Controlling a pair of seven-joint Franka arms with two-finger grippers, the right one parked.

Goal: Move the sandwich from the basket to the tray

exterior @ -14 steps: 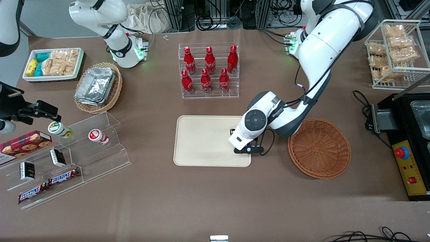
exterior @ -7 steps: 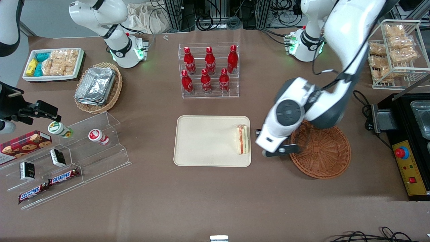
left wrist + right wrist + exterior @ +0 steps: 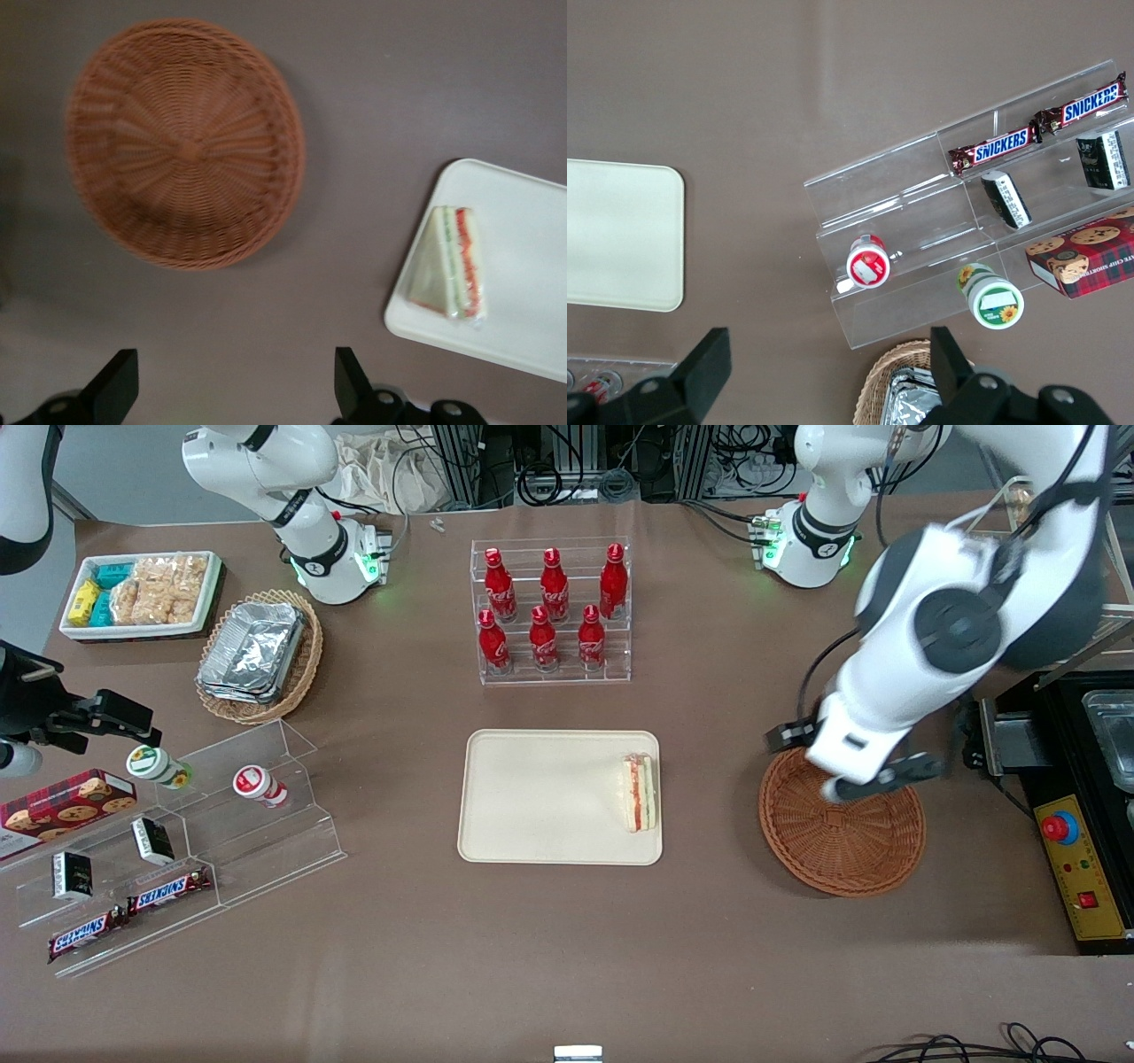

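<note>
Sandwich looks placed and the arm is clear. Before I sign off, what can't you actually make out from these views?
- End effector: in the front view its fingers stick out from the wrist body, above the basket; the left wrist view cuts them off at the edge, though they stand apart.
- Sandwich on the tray: whether it touches the tray's rim is too small to tell.
- Basket rim in the left wrist view: blurred.

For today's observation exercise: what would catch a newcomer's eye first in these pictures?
Probably the sandwich, lying on the cream tray at its end nearest the round wicker basket. Above that basket hangs the gripper, its fingers open and holding nothing.
</note>
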